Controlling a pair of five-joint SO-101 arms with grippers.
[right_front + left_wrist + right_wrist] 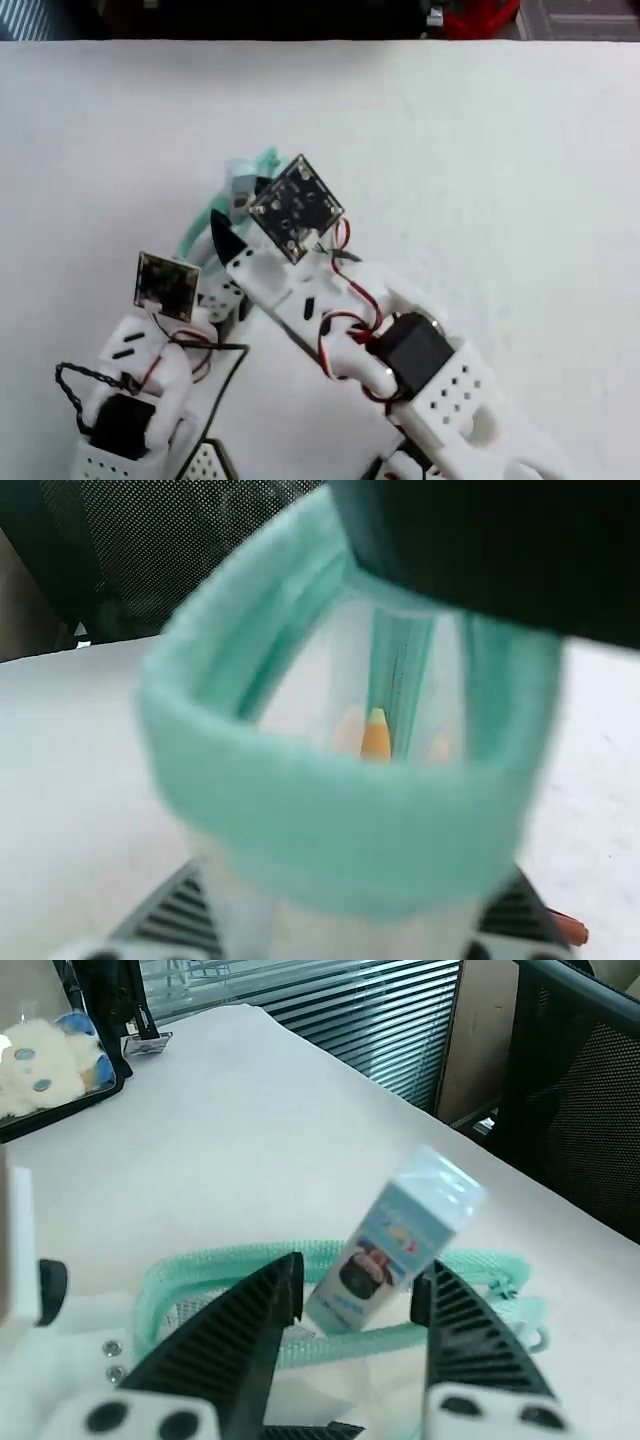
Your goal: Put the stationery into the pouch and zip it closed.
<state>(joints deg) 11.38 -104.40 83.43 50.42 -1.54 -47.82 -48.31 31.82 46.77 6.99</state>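
Note:
A mint-green pouch (193, 237) lies open on the white table, and its rim (330, 840) sits right against my left gripper (340, 942), which is shut on it. Inside the pouch I see an orange pencil tip (375, 735). My right gripper (360, 1272) hangs open over the pouch (200, 1265). A pale blue eraser stands tilted between its black fingers (255, 1325), with its lower end at the pouch mouth. From above, the eraser shows just past my right gripper (228, 228). The left gripper (215, 292) is at the pouch's near end.
A small orange piece (570, 932) lies on the table beside the pouch. A black tray with a plush toy (50, 1055) stands at the table's far side. A dark mesh chair (580, 1090) is beyond the table edge.

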